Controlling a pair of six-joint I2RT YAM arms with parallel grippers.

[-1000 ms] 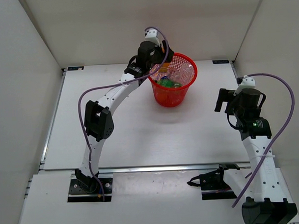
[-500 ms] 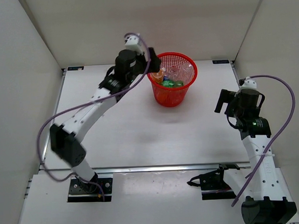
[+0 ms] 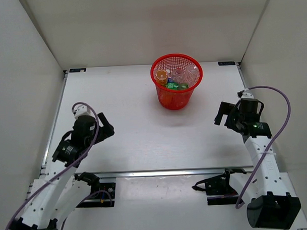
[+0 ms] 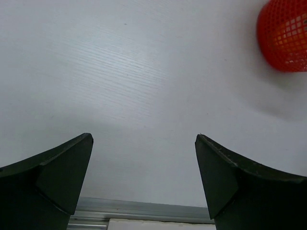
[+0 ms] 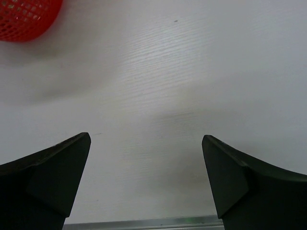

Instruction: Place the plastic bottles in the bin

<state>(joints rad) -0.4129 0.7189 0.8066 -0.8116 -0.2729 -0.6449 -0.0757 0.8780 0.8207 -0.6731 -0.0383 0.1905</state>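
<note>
- The bin [image 3: 176,99] is standing upright on the far half of the white table [image 3: 133,120], nearer the back wall than the arms.
- The plastic bottles are lying inside the bin. An orange-filled bottle [image 3: 162,76] is resting against the left inner wall, a green bottle [image 3: 171,86] is sitting low in the middle, and a clear bottle [image 3: 181,73] is leaning toward the far side. The full count is not discernible among the overlapping shapes.
- The left gripper [image 3: 105,126] is hanging over the near-left part of the table, well apart from the bin. Its jaws are standing spread wide with nothing between them.
- In the left wrist view, the left gripper [image 4: 144,143] is framing bare table, with the bin [image 4: 283,38] showing at the upper right corner and a metal rail [image 4: 144,209] running along the bottom edge.
- The right gripper [image 3: 221,115] is hovering over the right side of the table, also well apart from the bin. Its jaws are likewise spread wide and are holding nothing.
- In the right wrist view, the right gripper [image 5: 146,139] is facing bare table, with the bin [image 5: 24,19] appearing at the upper left corner.
</note>
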